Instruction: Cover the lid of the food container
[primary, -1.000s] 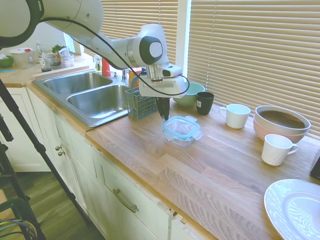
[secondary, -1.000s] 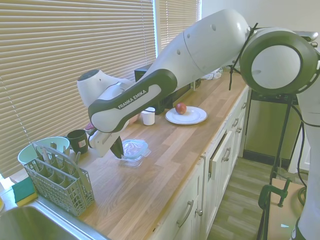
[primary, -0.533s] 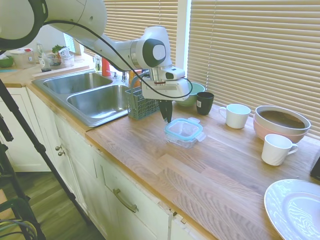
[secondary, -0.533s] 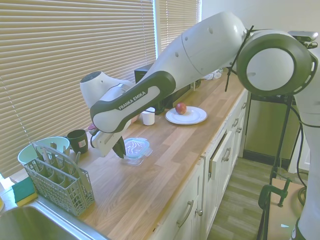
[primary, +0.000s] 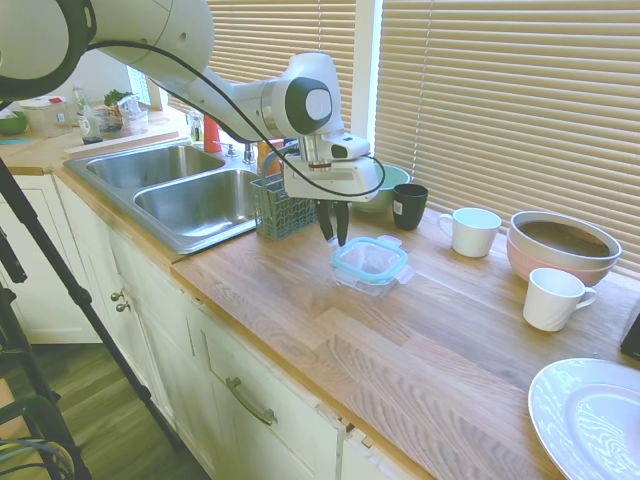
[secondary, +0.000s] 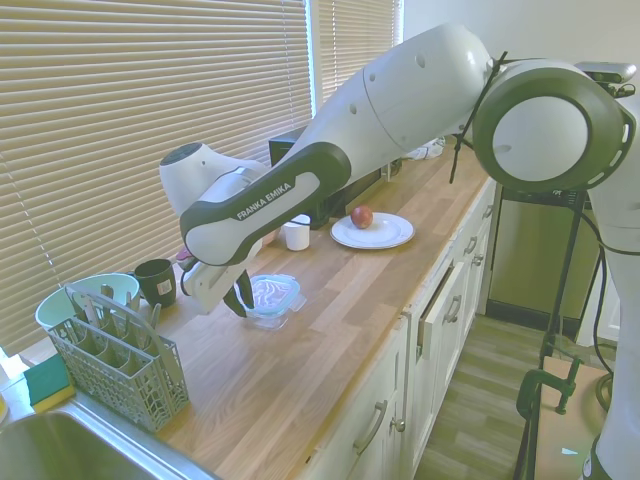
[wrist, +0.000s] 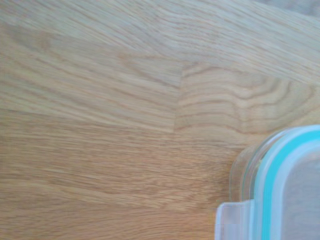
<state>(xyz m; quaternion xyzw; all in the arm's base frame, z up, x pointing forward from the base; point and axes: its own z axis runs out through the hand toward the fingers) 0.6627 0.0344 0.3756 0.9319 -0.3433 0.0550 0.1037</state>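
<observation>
The lid (primary: 370, 258), clear with a teal rim, lies flat on top of the food container (primary: 366, 285), a small clear dish on the wooden counter. My gripper (primary: 332, 232) hangs just left of the lid's edge, its fingers open and holding nothing. From the other side the lid (secondary: 271, 292) covers the food container (secondary: 268, 314), with the gripper (secondary: 240, 302) close beside it. A corner of the lid (wrist: 280, 175) with one snap tab shows in the wrist view over bare wood.
A grey cutlery basket (primary: 283, 205) and the sink (primary: 200, 200) lie behind the gripper. A mint green bowl (primary: 385, 190), black cup (primary: 409, 206), two white mugs (primary: 472, 231), pink-and-white bowls (primary: 563, 245) and a white plate (primary: 590, 415) stand to the right.
The gripper carried the lid slightly right and set it square on the container. Its fingers then opened and let the lid go.
</observation>
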